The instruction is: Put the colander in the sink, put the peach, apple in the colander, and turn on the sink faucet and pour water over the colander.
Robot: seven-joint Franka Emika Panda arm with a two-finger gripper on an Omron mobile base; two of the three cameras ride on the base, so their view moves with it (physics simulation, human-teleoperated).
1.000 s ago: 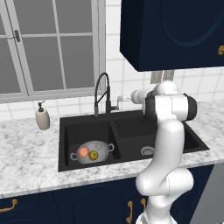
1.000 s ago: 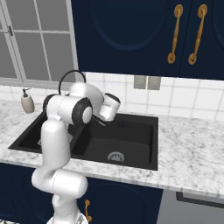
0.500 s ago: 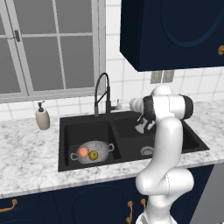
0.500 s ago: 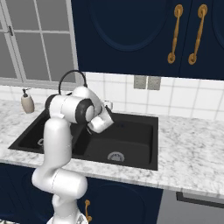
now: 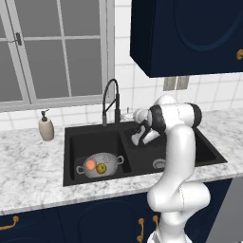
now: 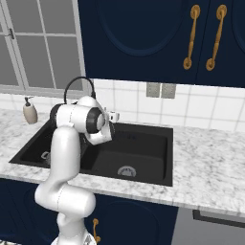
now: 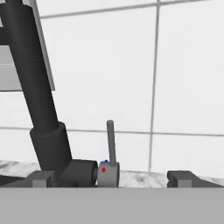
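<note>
Black finger tips frame the gripper, spread wide and grasping nothing, aimed at the upright faucet lever. The sink faucet rises at 11 o'clock. The colander sits in the left basin of the sink, holding peach and apple. Risk: a misaligned approach could slide past the thin lever. Lever travel direction is unclear.

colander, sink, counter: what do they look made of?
Colander: looks like metal, silver-grey with a dull sheen, wall dotted with holes. Sink: matte black with no glare, so maybe composite or coated metal; can't tell which. Counter: white with grey veining, reads as marble or a marble-look stone.
</note>
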